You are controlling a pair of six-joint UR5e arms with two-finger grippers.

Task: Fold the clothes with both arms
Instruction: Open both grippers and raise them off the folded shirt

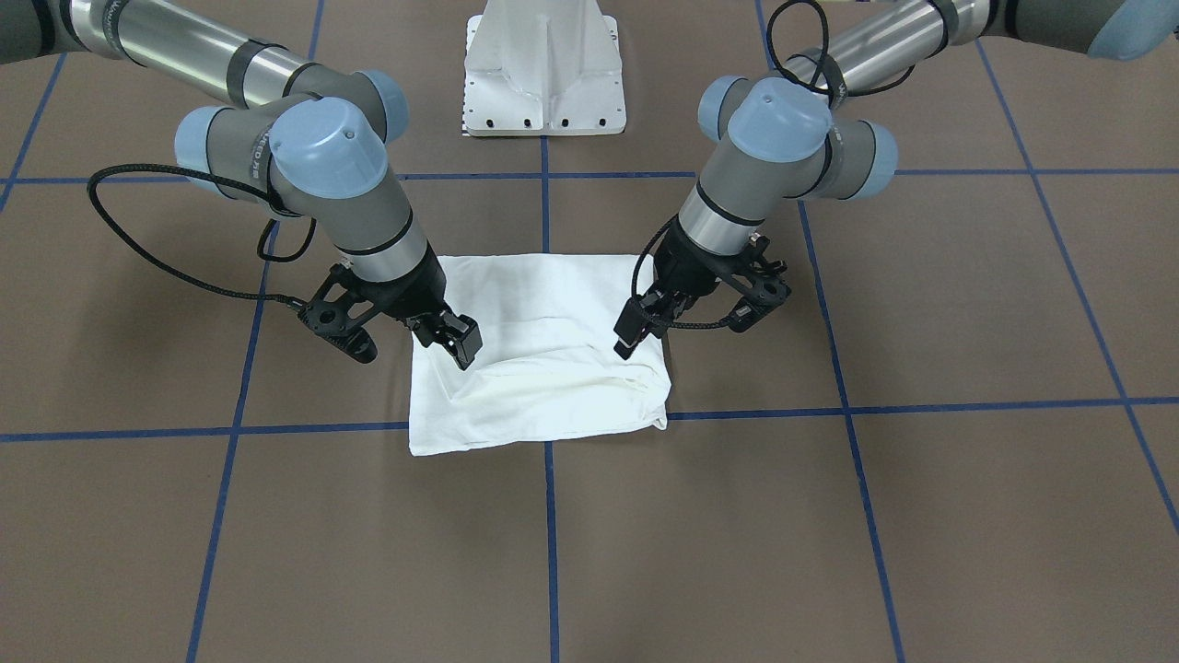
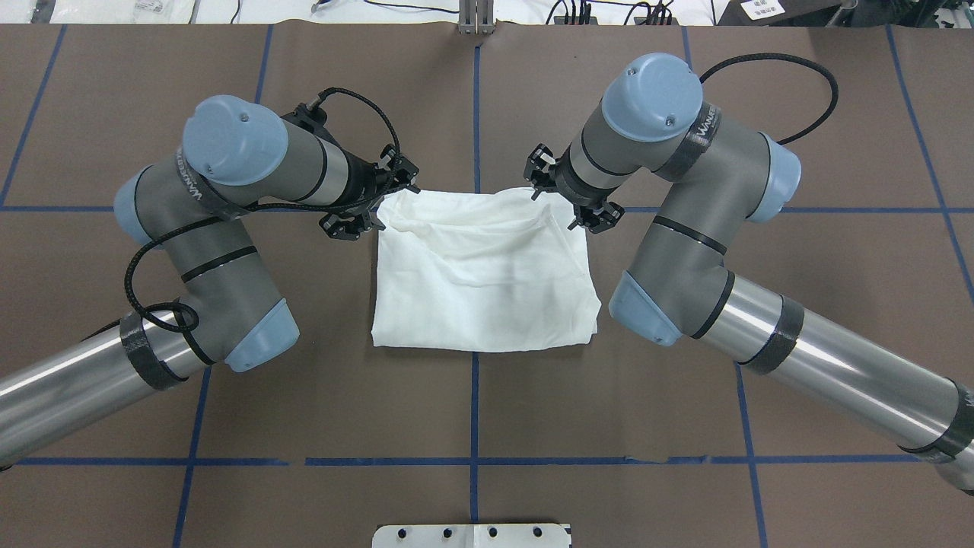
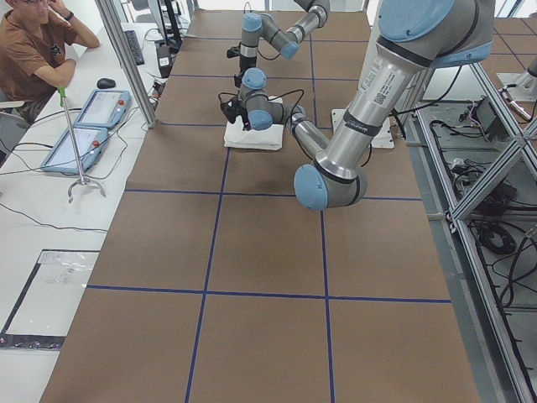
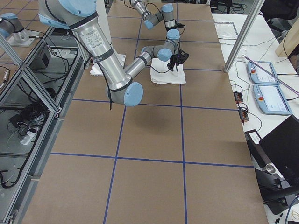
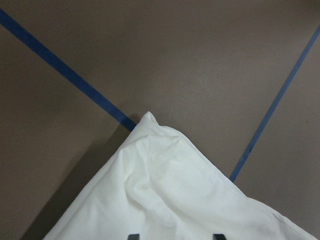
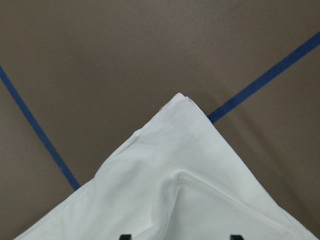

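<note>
The white shirt point(image 1: 543, 368) lies folded into a rectangle at the table's middle, plain side up, with a loose ridge along its far edge point(image 2: 483, 281). No print or collar shows. My left gripper point(image 1: 636, 336) is open just over the shirt's far left corner point(image 5: 150, 120). Its fingertips point(image 5: 132, 235) stand apart at the bottom edge of the left wrist view. My right gripper point(image 1: 456, 345) is open just over the far right corner point(image 6: 182, 100), its fingertips point(image 6: 125, 236) also apart. Neither gripper holds cloth.
The white pedestal base point(image 1: 545, 74) stands behind the shirt on the robot's side. Blue tape lines point(image 2: 473, 403) cross the brown table. An operator point(image 3: 33, 50) sits past the table's far side beside teach pendants point(image 3: 84, 126).
</note>
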